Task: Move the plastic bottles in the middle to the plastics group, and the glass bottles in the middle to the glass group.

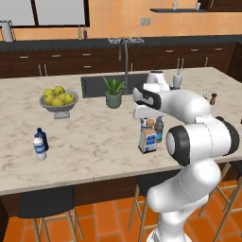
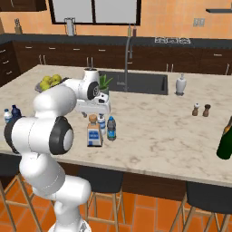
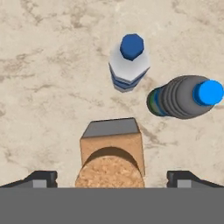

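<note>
No words or numbers can be read: the flask [image 2: 94, 132] has a blue-and-white label, but its print is a blur.

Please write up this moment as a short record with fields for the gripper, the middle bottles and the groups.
gripper: open, above the flask, jaws either side of its cork top
flask: upright on the counter, nearest the front edge
clear bottle: upright, beyond the flask
grey bottle: upright, beside the clear one
plastics group: two small bottles at the counter's left end
fruit bowl: behind that group
held: nothing
</note>
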